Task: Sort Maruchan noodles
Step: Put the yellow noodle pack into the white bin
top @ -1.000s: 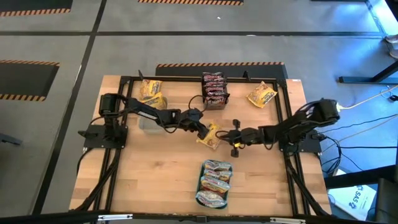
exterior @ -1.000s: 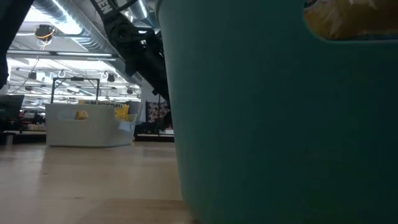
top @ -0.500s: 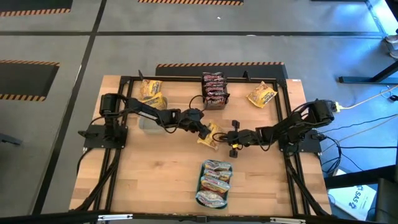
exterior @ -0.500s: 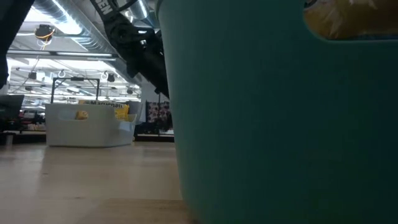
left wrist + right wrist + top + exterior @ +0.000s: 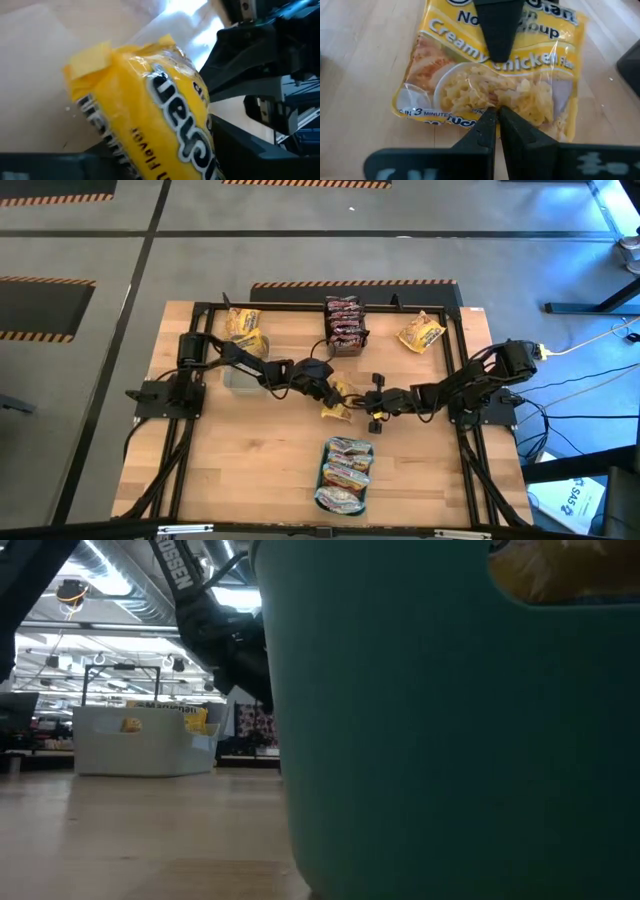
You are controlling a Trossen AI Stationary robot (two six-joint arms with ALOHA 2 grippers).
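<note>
Since a second ago my left hand (image 5: 330, 395) narrowed onto the yellow noodle packet (image 5: 337, 401) mid-frame; my right hand (image 5: 372, 395) stayed pinched together.

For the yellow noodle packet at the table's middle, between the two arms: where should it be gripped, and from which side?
Probably by a short crimped edge of the yellow packet, approached from the left arm's side: it is thin, with the left end effector at that end and the right end effector shut opposite.

Both arms reach inward to table centre. Left gripper (image 5: 333, 394) tilted down, fingers apart. Right gripper (image 5: 366, 398) just right of it, fingers (image 5: 512, 131) pressed together.
</note>
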